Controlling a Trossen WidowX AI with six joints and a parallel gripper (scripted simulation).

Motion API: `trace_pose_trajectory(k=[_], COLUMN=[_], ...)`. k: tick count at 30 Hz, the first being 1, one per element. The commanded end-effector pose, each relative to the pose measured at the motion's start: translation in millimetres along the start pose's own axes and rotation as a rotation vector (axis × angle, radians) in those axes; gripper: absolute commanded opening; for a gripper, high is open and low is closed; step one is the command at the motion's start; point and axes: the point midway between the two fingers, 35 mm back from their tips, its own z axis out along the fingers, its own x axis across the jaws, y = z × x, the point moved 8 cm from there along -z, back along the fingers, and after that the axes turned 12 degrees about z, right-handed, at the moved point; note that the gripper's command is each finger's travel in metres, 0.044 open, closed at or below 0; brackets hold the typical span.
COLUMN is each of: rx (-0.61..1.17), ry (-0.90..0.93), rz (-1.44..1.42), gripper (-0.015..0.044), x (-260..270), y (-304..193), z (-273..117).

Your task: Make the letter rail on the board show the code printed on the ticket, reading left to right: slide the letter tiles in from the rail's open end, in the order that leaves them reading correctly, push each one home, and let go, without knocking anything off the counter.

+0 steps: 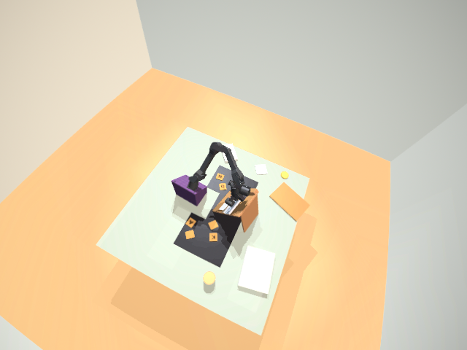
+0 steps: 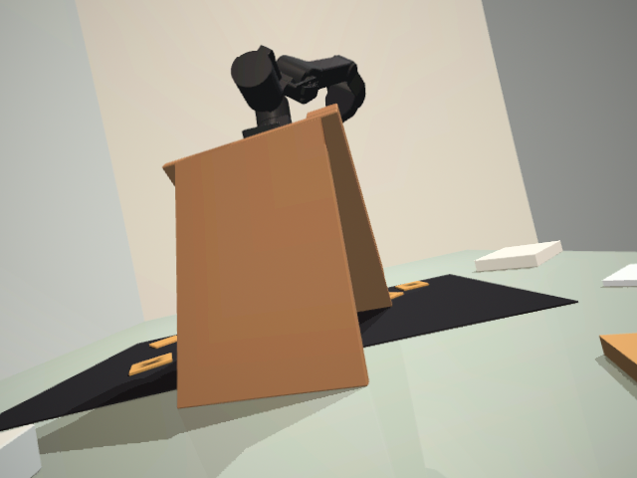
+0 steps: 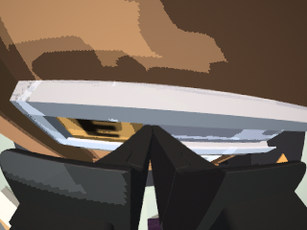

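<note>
The brown board point(image 1: 250, 214) point(image 2: 257, 257) point(image 3: 96, 24) stands tilted, with the pale letter rail point(image 1: 225, 208) point(image 3: 144, 97) on its face. In the wrist view a tile marked E point(image 3: 126, 128) lies in the rail near its left end, partly behind the fingers. My gripper point(image 1: 230, 203) point(image 3: 150, 132) is shut and empty, its tips at the rail just right of the E. Loose tiles lie below: a K tile point(image 1: 213, 237), another lettered tile point(image 1: 190, 222), two with no readable letter and two beyond the board. No ticket code is readable.
A dark mat point(image 1: 205, 250) lies under the loose tiles. Around it are a purple block point(image 1: 188, 189) at the arm's base, a large white box point(image 1: 257, 269), a yellow cylinder point(image 1: 209, 278), a yellow disc point(image 1: 284, 175), an orange slab point(image 1: 290, 200) and a small white card point(image 1: 260, 169).
</note>
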Motion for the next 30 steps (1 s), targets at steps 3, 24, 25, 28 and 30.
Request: trace_pose_trajectory(k=[3, 24, 25, 28, 30], rx=[-0.005, -0.004, -0.004, -0.004, -0.004], ry=[0.004, 0.003, 0.003, 0.003, 0.003], rz=[-0.004, -0.003, -0.003, -0.003, -0.003], gripper=[0.0, 0.0, 0.0, 0.0, 0.0], x=[3.1, -2.3, -2.6, -3.4, -3.5], y=[1.3, -13.2, -14.3, -17.5, -18.0], z=[-0.9, -14.9, -16.2, -19.8, -20.5])
